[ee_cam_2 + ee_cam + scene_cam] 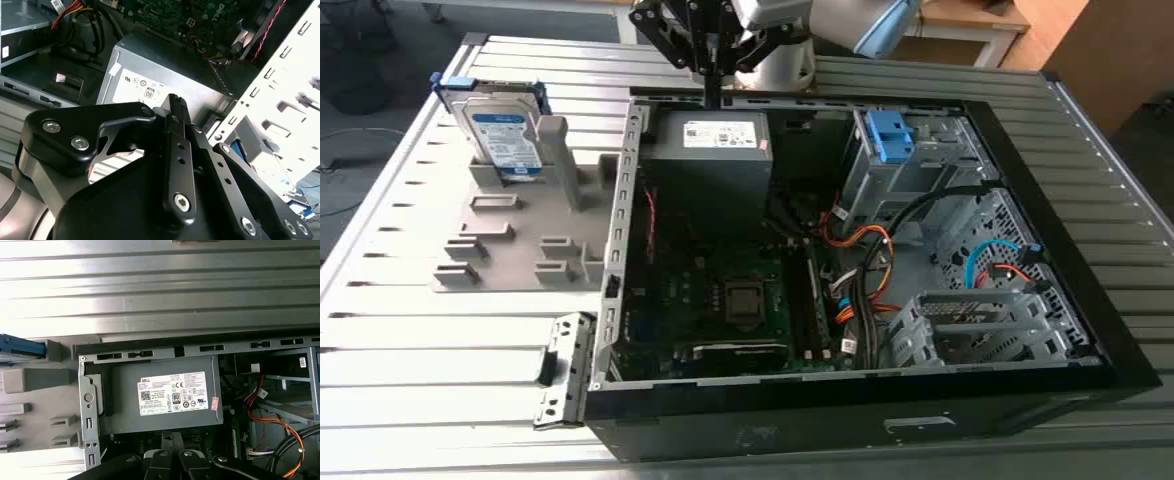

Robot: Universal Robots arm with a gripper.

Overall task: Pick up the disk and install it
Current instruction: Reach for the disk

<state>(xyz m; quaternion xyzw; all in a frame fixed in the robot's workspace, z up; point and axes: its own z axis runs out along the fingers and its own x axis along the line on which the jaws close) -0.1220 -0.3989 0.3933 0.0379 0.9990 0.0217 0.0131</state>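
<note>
Disk: flat silver metal hard drive with a white-and-blue label and a blue plastic frame along its edges. It stands upright on one edge in a grey plastic holder at the far end of the counter, to the exterior view's left of the case.
Counter: ribbed silver metal, carrying the holder and the case.
Case: open black computer tower lying on its side.
Inside, near: green motherboard and orange and red cables.
Inside, far: bare blue plastic bracket in the metal drive cage; large grey power supply box with a white label against the far wall.
Gripper: black gripper hangs just above the power supply box, well apart from the disk.
Fingers: pressed together, pinching nothing.
In the way: the case's silver side wall and the holder's grey post stand between gripper and disk.
</note>
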